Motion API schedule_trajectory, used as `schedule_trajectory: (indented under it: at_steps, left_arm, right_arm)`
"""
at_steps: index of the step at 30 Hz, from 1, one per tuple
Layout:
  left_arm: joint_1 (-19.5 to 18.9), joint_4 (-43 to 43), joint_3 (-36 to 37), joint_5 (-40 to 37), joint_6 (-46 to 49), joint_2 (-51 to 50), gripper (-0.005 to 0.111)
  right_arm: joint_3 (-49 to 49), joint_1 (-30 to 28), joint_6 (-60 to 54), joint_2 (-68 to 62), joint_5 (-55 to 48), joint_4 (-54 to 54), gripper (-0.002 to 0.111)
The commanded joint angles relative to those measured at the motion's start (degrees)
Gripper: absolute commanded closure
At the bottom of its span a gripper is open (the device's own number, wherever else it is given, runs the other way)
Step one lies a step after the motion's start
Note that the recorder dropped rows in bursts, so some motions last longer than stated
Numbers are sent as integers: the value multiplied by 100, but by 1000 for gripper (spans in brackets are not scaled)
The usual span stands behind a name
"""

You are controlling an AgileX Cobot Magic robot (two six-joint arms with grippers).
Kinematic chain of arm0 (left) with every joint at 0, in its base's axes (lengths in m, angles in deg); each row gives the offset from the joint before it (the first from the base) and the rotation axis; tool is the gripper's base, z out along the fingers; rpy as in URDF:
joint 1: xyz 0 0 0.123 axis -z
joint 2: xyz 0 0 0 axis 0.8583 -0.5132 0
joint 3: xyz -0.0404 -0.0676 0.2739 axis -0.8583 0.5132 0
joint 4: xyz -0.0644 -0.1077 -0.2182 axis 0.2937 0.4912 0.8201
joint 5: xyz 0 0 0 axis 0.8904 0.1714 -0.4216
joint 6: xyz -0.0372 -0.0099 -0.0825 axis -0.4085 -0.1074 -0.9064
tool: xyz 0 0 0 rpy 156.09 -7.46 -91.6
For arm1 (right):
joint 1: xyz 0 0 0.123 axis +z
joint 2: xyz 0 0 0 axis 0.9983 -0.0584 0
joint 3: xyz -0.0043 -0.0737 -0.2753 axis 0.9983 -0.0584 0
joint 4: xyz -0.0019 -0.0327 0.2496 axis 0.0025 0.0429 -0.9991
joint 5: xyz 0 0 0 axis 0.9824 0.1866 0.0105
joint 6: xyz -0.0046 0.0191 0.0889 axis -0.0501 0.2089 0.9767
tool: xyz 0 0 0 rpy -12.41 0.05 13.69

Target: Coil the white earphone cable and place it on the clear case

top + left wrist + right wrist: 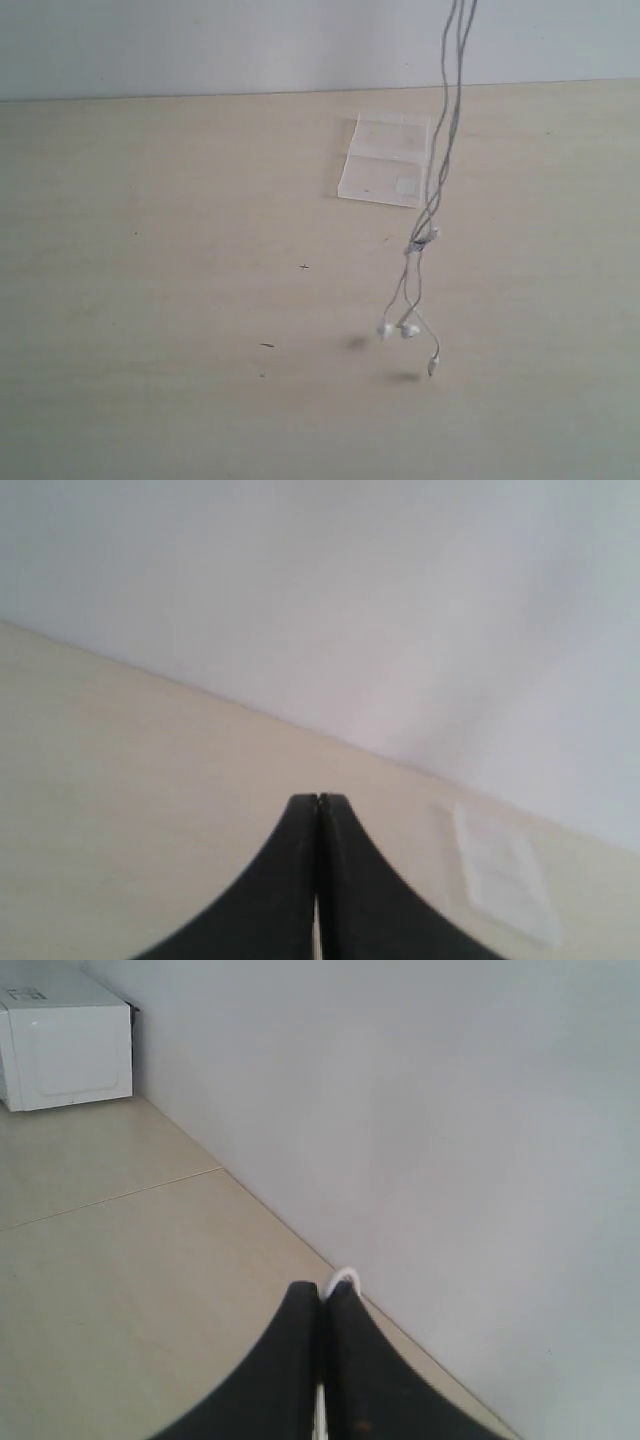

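In right wrist view alone: gripper (320, 1291) pinching cable (343, 1279) loop.

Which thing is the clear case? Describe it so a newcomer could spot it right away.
Start with the pale table and look near its far edge, right of the middle. The clear case lies flat there, behind the dangling white earphone cable. It is the only flat, see-through rectangle, with a ridge across it.

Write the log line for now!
white earphone cable hanging | clear case bare | right end effector shut on cable | left end effector shut
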Motion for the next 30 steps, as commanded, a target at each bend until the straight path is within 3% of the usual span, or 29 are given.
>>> schedule_trajectory:
  at_steps: [1, 5, 10, 12, 16, 21, 27, 30]
  left_arm:
    - [2, 314, 9, 303, -626, 40, 107]
    - [2, 314, 9, 524, -626, 40, 107]
    - [-4, 228, 9, 2425, -987, 40, 107]
    - [2, -309, 9, 3157, -1234, 15, 107]
    - [2, -2067, -416, 3844, -2095, -541, 104]
    - [2, -2930, -917, 4674, -2249, -1823, 84]
    - [-4, -4261, -1812, 6392, -2250, -4083, 48]
    - [27, -4970, -2309, 7068, -2503, -5182, 40]
  right_arm:
    - [19, 1, -15, 9, -29, 61, 108]
    - [19, 1, -15, 9, -75, 61, 108]
    - [19, 1, -15, 9, -75, 61, 108]
    - [19, 1, -15, 9, -75, 61, 108]
    - [19, 1, -45, 9, -75, 61, 108]
    - [19, 1, -45, 9, -75, 61, 108]
    - [19, 1, -45, 9, -75, 61, 108]
    - [19, 1, -45, 9, -75, 61, 108]
